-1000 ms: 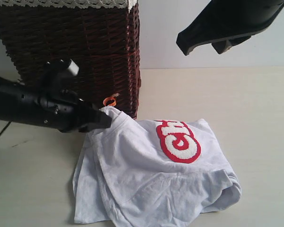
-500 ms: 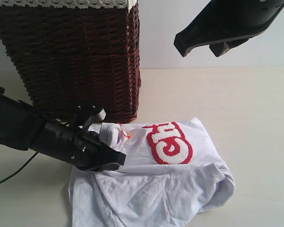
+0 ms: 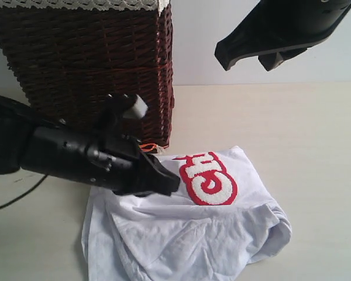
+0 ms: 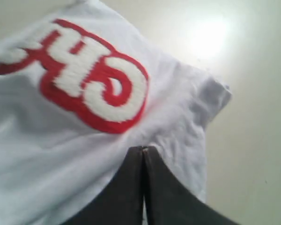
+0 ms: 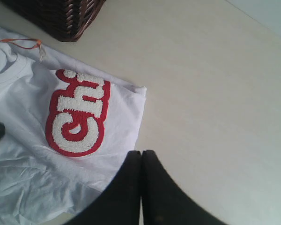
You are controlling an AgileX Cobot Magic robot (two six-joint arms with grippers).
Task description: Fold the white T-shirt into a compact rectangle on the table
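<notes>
The white T-shirt (image 3: 193, 234) lies crumpled on the table (image 3: 304, 129), its red-outlined lettering (image 3: 210, 178) facing up. An orange tag (image 3: 147, 146) shows at the neck, just in front of the basket. My left gripper (image 3: 174, 182) reaches across the shirt's left part, its tip beside the lettering. In the left wrist view this gripper (image 4: 143, 149) is shut, tips low over the white cloth (image 4: 47, 154), with no cloth visibly held between them. My right gripper (image 3: 223, 57) hangs high above the table; in its own view it (image 5: 141, 152) is shut and empty, over the shirt's edge (image 5: 126, 122).
A dark wicker basket (image 3: 93, 70) with a lace-trimmed liner stands at the back left, touching the shirt's neck area. A black cable (image 3: 11, 202) trails off the left arm. Bare tabletop (image 5: 215, 93) spreads to the right of the shirt.
The left arm dropped from beside the basket and swung right across the shirt. The raised neck part has sunk and lies flatter. The right gripper stayed put.
</notes>
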